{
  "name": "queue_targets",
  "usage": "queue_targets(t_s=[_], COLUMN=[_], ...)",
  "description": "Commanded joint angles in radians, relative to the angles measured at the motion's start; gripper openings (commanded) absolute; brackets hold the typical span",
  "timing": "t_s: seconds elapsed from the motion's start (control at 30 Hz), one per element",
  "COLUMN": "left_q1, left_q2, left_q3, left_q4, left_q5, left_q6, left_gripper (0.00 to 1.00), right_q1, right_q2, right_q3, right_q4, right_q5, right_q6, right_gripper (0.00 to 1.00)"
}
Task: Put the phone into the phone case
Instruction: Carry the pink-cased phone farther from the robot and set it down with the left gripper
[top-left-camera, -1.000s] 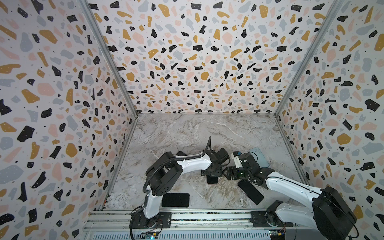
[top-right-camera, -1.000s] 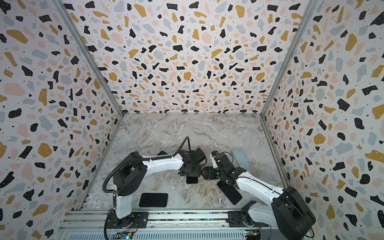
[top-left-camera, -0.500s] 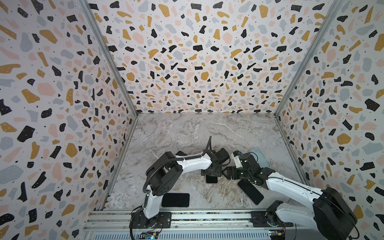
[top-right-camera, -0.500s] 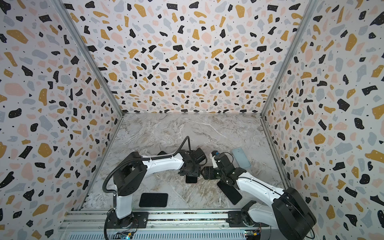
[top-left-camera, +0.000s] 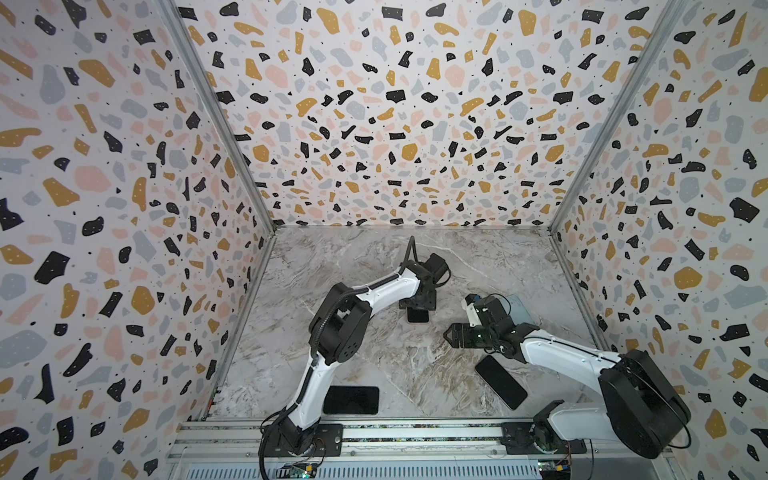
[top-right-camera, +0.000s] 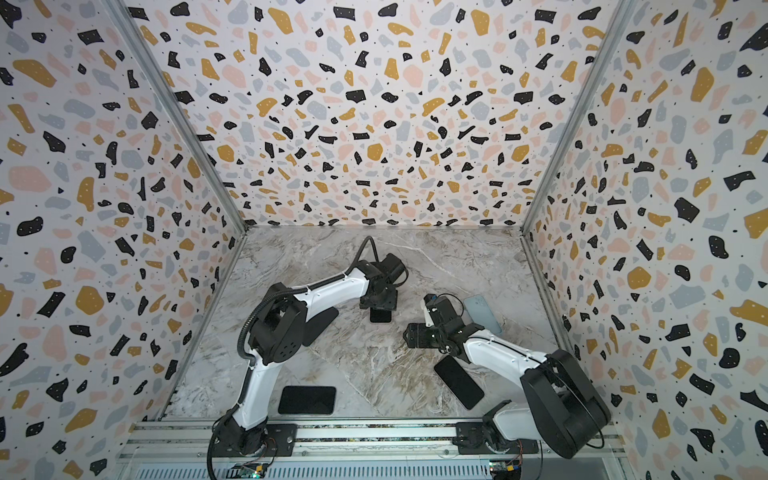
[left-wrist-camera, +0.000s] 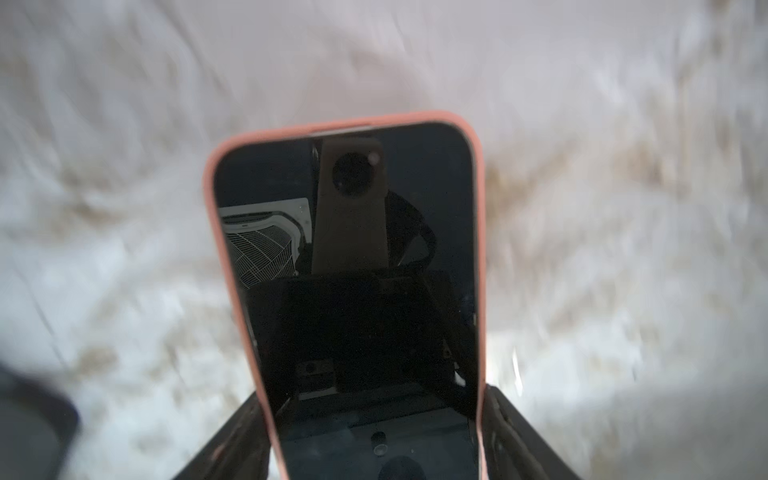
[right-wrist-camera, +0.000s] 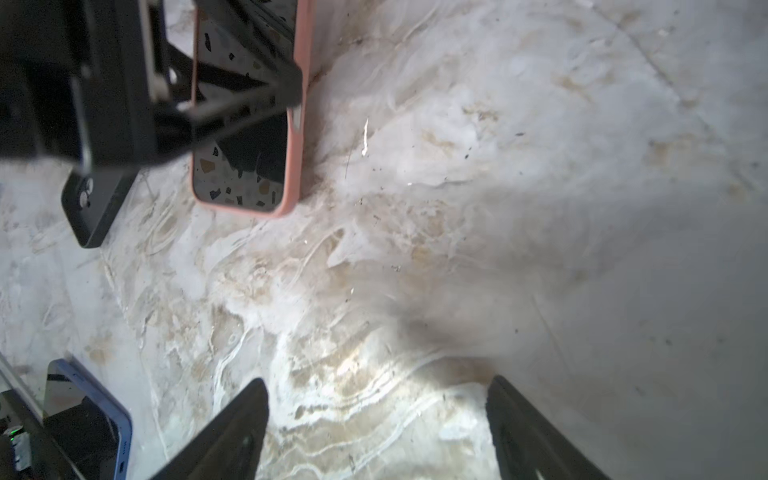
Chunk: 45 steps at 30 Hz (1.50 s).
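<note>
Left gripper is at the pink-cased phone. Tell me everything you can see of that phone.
The phone is seated in a salmon-pink, matte, rubbery-looking case whose rim wraps every edge in view. Its glossy black screen faces up, unlit, and mirrors the wrist camera and the wall pattern. It looks to lie flat on the marble table near the middle. In a top view only one dark end shows from under the left gripper, whose fingers press both long sides.

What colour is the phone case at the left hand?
Salmon pink case, best in the left wrist view.
</note>
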Motion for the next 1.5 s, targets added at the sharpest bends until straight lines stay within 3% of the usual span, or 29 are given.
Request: queue_targets(t_s=[0.0, 0.33, 0.63, 0.73, 0.87, 1.13, 1.47], left_q1=[0.05, 0.123, 0.127, 0.119, 0.086, 0.017, 0.013], left_q2=[0.061, 0.196, 0.132, 0.042, -0.113, -0.291, -0.283], left_q3=[0.093, 0.29, 0.236, 0.152, -0.067, -0.423, -0.502], left_q4=[-0.066, -0.088, -0.08, -0.058, 0.059, 0.298, 0.409], left_q5=[-0.021, -0.006, 0.02, 0.02, 0.079, 0.19, 0.234], left_q6=[0.098, 0.162, 0.152, 0.141, 0.117, 0.059, 0.054], left_gripper=[0.69, 0.67, 0.77, 0.79, 0.79, 0.79, 0.77], right_q1=[-0.014, -0.026, -0.032, -0.032, -0.029, -0.019, -0.007], right_q2=[0.051, 0.112, 0.084, 0.06, 0.027, -0.018, -0.022], right_q3=[0.061, 0.061, 0.042, 0.044, 0.013, -0.039, -0.054], right_q4=[0.002, 0.03, 0.038, 0.029, 0.056, 0.082, 0.1], right_q5=[-0.003, -0.037, -0.054, -0.059, -0.083, -0.077, -0.085], right_q6=[-0.027, -0.038, -0.034, -0.038, -0.03, -0.014, -0.001], right_gripper=[0.84, 0.84, 0.84, 0.83, 0.82, 0.82, 0.82])
